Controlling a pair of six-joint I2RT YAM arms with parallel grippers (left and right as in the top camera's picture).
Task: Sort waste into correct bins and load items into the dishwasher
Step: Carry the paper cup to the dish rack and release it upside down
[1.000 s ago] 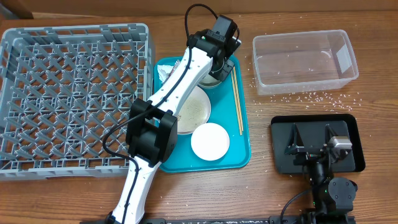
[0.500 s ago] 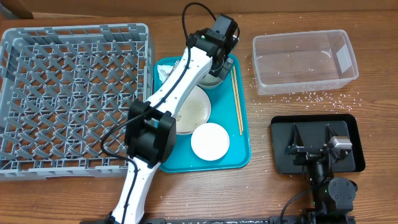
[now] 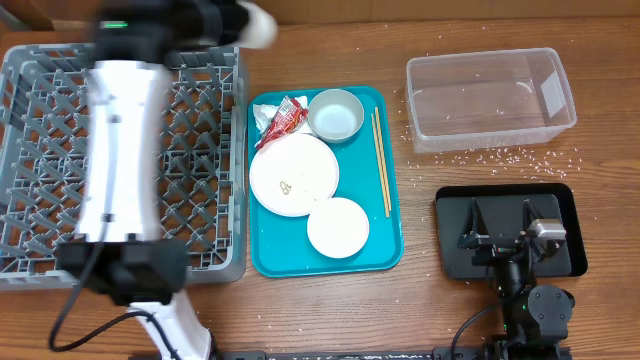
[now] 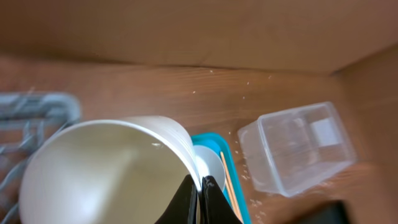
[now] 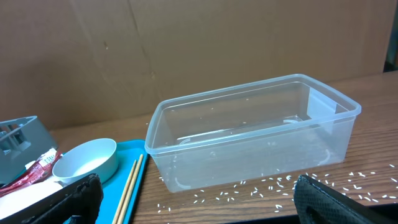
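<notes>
the step in hand is loading the dishwasher, and 1 item is in the air. the left gripper (image 4: 200, 190) is pinched narrow on the rim of the white cup (image 4: 106, 168), 1 finger inside the wall and 1 outside. in the wrist view the cup fills the lower left of the frame, mouth toward the camera. in the overhead view it is a pale smear at the top edge (image 3: 257, 22), just past the upper right corner of the dish rack (image 3: 60, 150). the left arm (image 3: 120, 150) lies blurred across the rack, so i judge it mid-transfer. no dish is visible in the exposed parts of the rack.

the right gripper (image 3: 500, 215) sits spread wide over the black tray (image 3: 575, 250) at lower right and holds nothing.

on the teal tray (image 3: 392, 250) in the centre are the grey bowl (image 3: 335, 115), the white plate (image 3: 293, 175), the small white bowl (image 3: 337, 228), the red-and-white wrapper (image 3: 283, 115) and the chopsticks (image 3: 380, 160). rice grains (image 3: 500, 157) lie scattered just below the clear tub (image 3: 490, 100) at upper right.

the next move calls for bringing the cup over a free cell of the rack, lowering it between the pegs and only then opening the fingers. because the grip is on the rim alone, the cup may tilt if released too high.
</notes>
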